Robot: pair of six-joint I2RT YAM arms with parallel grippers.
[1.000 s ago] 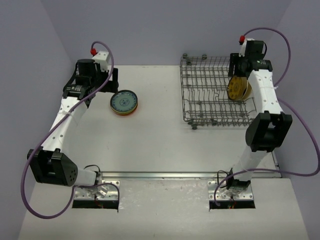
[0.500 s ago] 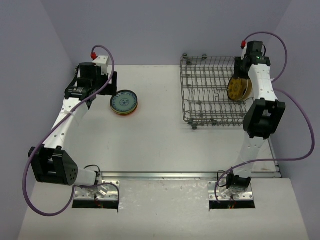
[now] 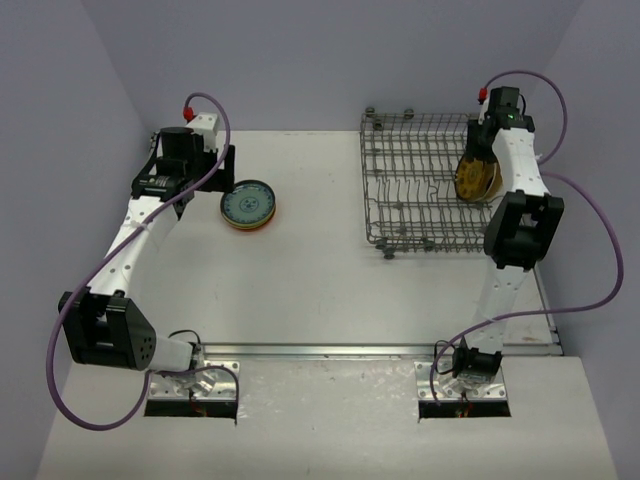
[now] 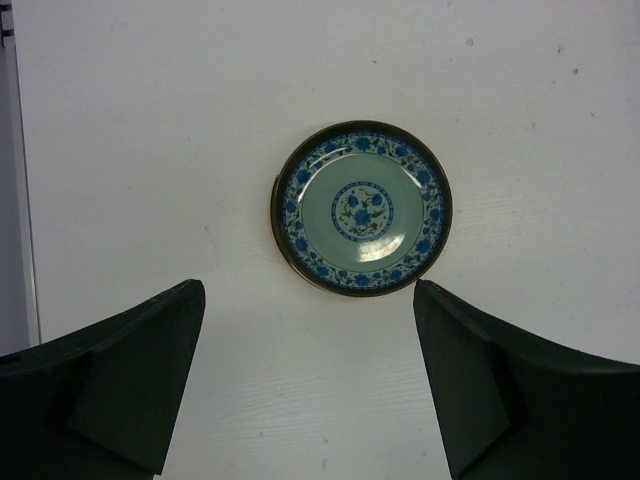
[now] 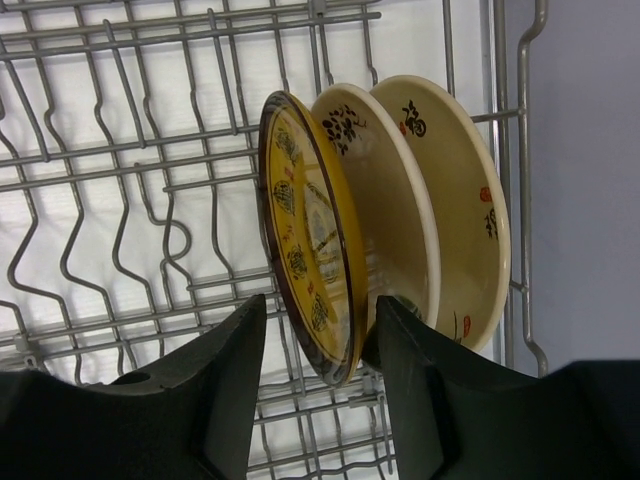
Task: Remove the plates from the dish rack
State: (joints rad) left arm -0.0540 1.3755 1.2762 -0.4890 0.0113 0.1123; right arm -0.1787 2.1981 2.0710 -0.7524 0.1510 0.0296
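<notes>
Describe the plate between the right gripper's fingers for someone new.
Find the grey wire dish rack on the table's right. Three plates stand on edge at its right end. The wanted one is the yellow plate with a dark rim; its two neighbours are cream.

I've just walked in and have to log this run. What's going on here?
Two robot arms are unloading plates from a dish rack. The right gripper is closing and straddles the rim of a yellow patterned plate, which stands upright in the rack with two cream plates beside it. The left gripper hovers open above a blue patterned plate that tops a small stack on the table.
</notes>
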